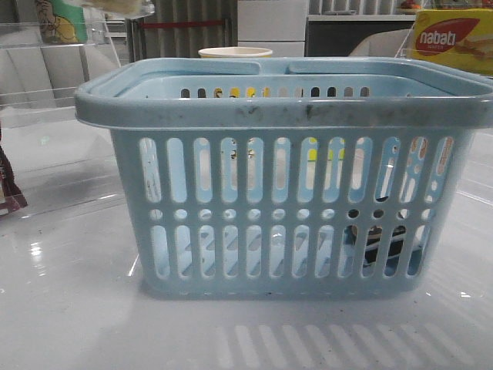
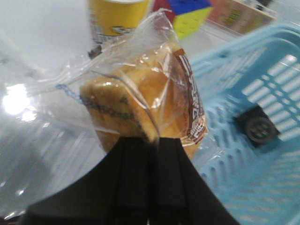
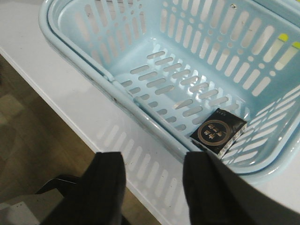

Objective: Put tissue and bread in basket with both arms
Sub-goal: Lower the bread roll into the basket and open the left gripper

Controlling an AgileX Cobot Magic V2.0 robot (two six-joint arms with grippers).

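The light-blue slotted basket (image 1: pixel 285 200) fills the front view; neither arm shows there. In the left wrist view my left gripper (image 2: pixel 153 140) is shut on the bread (image 2: pixel 145 110), a golden-brown loaf in clear wrap with a dark label, held in the air beside the basket's rim (image 2: pixel 243 47). The tissue (image 3: pixel 218 130), a small black pack with a round gold mark, lies on the basket floor in a corner; it also shows in the left wrist view (image 2: pixel 258 127) and darkly through the slots in the front view (image 1: pixel 377 239). My right gripper (image 3: pixel 154 161) is open and empty above the table by the basket's rim (image 3: pixel 140 110).
A yellow cup (image 2: pixel 117 16) and a coloured cube (image 2: pixel 187 14) stand beyond the bread. A yellow-red nabati box (image 1: pixel 451 38) is at the back right, a cup (image 1: pixel 235 52) behind the basket, a maroon packet (image 1: pixel 9 193) at the left edge. The table edge (image 3: pixel 70 122) runs beside the right gripper.
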